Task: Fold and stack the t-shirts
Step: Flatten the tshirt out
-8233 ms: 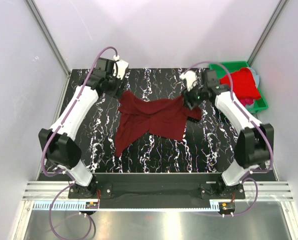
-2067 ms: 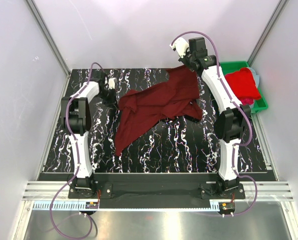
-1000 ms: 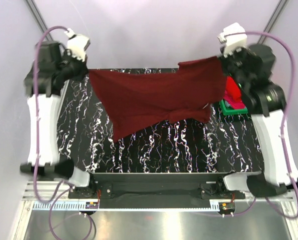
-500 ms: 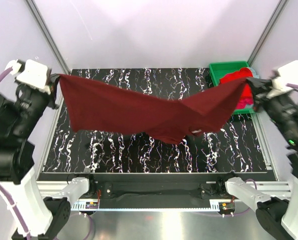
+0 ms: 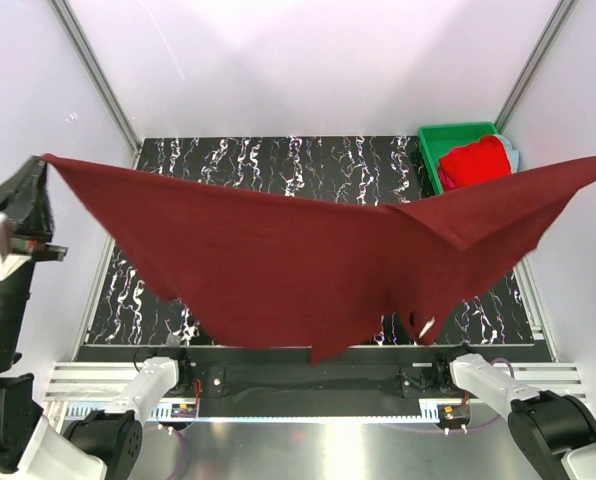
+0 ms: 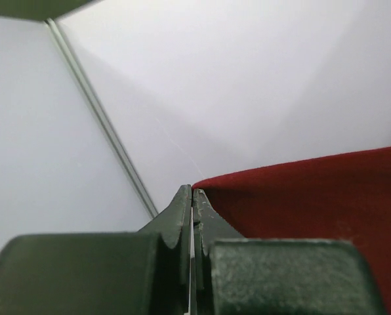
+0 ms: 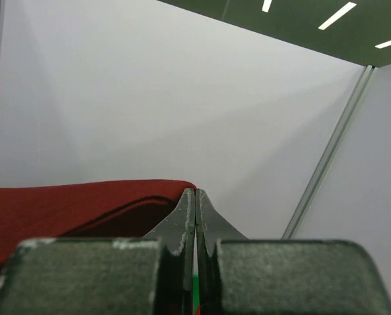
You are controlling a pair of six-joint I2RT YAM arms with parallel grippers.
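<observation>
Hanging higher and wider now: maroon cloth (image 5: 278, 260)

No text, label, brand or number can be read in any of the views. The pale strip (image 5: 308, 411) along the front rail below the worktop (image 5: 278, 160) carries fine tick marks like a scale, but they are too small for any figures to be made out.
</observation>
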